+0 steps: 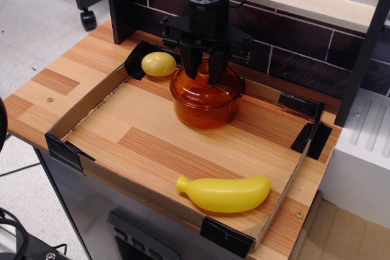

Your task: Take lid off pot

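Atop the upright pot [205,106], lid [204,86] level, knob upward, apparently clenched by the pincer [204,76].

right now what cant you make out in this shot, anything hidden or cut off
One view only, observation.image.
- Knob of the lid: hidden between the fingers of the gripper, so contact cannot be confirmed.
- Inside of the pot: the lid and tinted wall hide any contents.
- Pot's far side: behind the gripper.
- Arm above the wrist: cut off by the top edge.
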Controlling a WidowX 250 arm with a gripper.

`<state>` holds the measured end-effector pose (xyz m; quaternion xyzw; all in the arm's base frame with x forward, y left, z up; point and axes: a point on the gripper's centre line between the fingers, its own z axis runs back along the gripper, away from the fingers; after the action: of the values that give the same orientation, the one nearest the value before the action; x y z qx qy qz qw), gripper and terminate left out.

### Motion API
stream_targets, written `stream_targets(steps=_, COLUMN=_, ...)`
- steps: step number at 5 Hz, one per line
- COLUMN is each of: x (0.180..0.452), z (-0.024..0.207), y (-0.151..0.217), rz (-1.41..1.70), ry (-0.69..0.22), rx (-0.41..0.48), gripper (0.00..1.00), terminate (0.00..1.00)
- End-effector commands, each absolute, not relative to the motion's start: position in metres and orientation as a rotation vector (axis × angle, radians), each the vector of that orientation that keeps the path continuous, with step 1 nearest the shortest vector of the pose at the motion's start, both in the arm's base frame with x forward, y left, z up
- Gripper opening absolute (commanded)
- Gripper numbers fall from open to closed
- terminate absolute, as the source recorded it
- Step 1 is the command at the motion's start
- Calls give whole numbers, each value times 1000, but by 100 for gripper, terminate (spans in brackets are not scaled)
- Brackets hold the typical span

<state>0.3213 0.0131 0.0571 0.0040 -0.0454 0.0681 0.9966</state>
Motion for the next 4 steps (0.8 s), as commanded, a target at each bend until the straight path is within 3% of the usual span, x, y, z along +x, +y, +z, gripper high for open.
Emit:
stream_targets(steps=1, x=325, z=132, y=21, rz=121, ry=-178, rx=-117, gripper=0, terminate=0)
stream_targets(steps=2, x=308, z=149, y=32, rz=107, ry=-191, rx=-151, gripper=0, terminate=0)
stream_targets(steps=3, x=292, z=147, y=50, rz=59, ry=-141, rx=-158, gripper=0, terminate=0)
stream_targets(steps=4, x=277, z=132, y=67, rz=16, ry=-136, rx=-129, gripper=0, terminate=0)
